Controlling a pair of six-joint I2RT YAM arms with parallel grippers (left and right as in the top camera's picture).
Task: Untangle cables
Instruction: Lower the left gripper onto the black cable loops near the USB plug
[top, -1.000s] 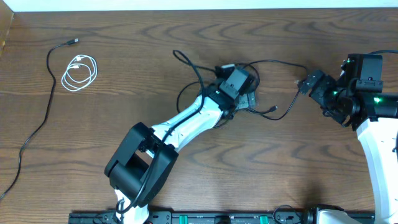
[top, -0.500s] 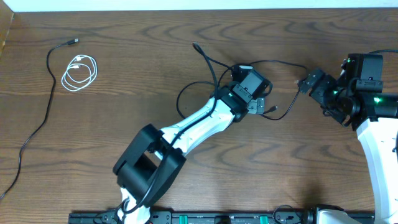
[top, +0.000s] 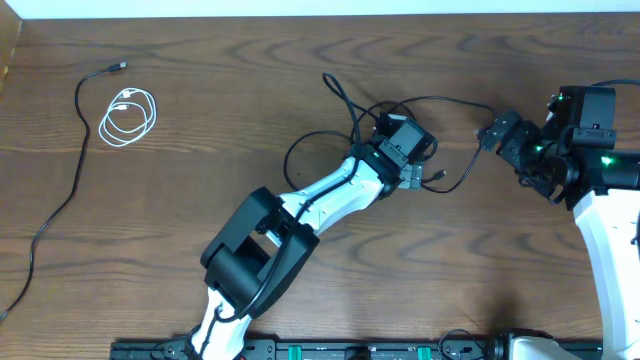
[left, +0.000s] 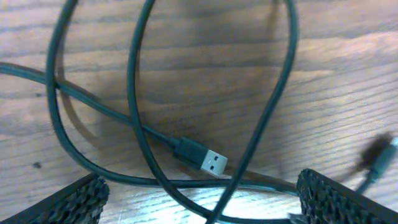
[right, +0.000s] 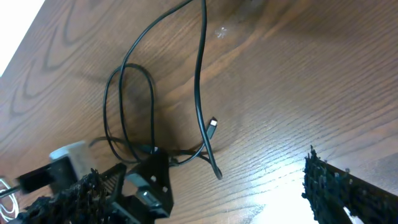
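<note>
Although directly above the black cables (left: 129, 81), grasping nothing with the left gripper (left: 202, 202) (fingers (left: 329, 199) wide apart, USB plug (left: 208, 162) lying between them).

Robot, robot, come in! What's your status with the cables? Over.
Both jaws open, empty. Left jaws over the black tangle, USB plug just ahead. White cord lies apart, far left. Nothing blocking.

The left arm (top: 320, 195) stretched diagonally toward the middle. The left gripper (top: 420, 166) faced down, jaws spread wide (its padded fingers (left: 71, 199) sat at both lower corners of the wrist view). The right gripper (top: 495, 133) hovered at the right side, pointed leftward, equally wide and holding nothing.
</note>
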